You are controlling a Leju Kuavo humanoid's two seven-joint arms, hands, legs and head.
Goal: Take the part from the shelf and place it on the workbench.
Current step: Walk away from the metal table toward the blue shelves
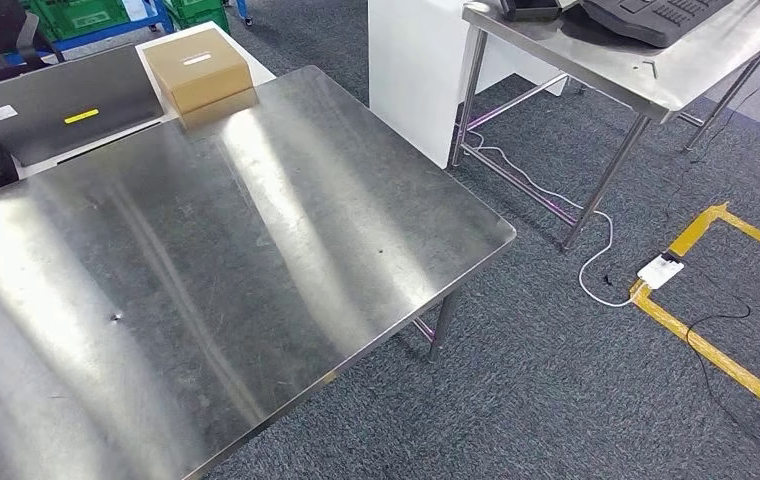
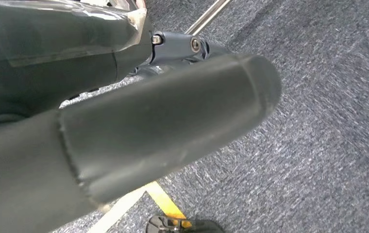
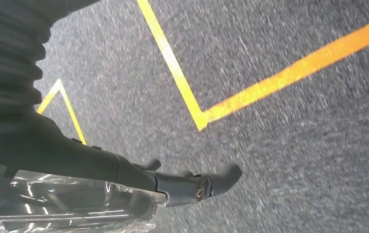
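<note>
While a brown cardboard box [image 1: 199, 68] sits at the far edge of the steel workbench [image 1: 256, 270], the left hand [image 2: 139, 131] and right hand [image 3: 124, 179] are both open and empty above grey carpet [image 3: 279, 160].

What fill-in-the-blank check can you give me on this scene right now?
The box by the workbench's far corner is made of ____. The tape marking the carpet is coloured ____. A white ____ runs over the carpet to the adapter.
Missing words: cardboard; yellow; cable.
</note>
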